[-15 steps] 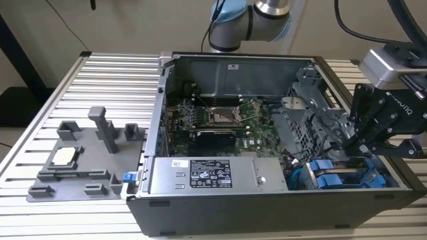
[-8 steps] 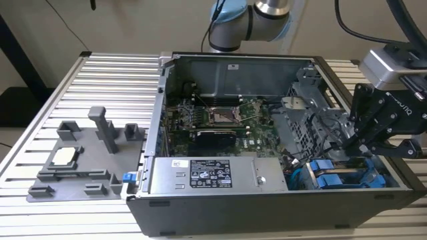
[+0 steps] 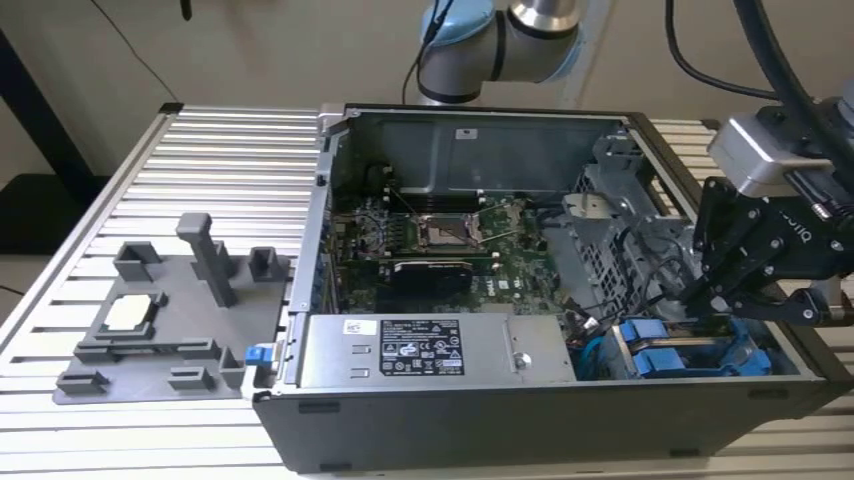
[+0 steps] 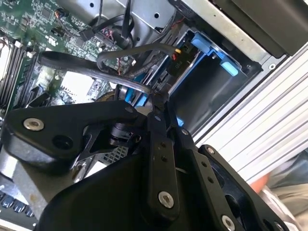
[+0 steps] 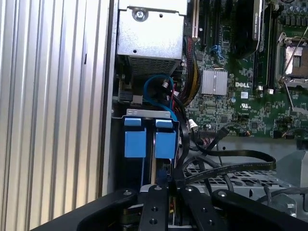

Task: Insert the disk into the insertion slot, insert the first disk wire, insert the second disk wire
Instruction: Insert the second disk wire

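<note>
Now gripper (image 3: 711, 292) down at the insertion slot (image 5: 149, 115) holding blue-carrier disks (image 5: 165, 140), fingers (image 5: 155, 207) pressed together on black wire (image 5: 231, 169).

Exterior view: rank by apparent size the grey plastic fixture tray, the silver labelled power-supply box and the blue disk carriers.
1. Grey plastic fixture tray and silver labelled power-supply box: alike, unranked.
2. Blue disk carriers, clearly smallest, partly hidden.

Hand (image 3: 731, 300) lowered, fingers (image 5: 155, 202) pinched nearly together
</note>
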Action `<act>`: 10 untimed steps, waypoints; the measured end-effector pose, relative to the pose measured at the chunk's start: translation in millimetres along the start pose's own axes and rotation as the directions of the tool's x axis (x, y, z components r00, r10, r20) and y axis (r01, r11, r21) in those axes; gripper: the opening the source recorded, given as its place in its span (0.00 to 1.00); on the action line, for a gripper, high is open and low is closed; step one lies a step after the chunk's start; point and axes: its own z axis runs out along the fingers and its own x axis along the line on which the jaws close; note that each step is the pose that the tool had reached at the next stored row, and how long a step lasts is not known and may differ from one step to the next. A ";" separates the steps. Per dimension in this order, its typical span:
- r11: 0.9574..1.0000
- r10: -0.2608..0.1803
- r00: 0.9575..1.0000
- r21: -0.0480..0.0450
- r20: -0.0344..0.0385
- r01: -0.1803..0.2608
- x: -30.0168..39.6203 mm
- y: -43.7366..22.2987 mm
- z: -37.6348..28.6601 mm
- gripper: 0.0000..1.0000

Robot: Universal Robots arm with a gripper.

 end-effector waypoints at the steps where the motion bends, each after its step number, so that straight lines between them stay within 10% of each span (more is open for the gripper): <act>1: 1.000 0.001 1.000 0.000 0.001 -0.001 0.3 -0.3 1.3 0.16; 10: 1.000 0.007 1.000 0.002 0.006 -0.007 2.0 -3.2 6.6 0.16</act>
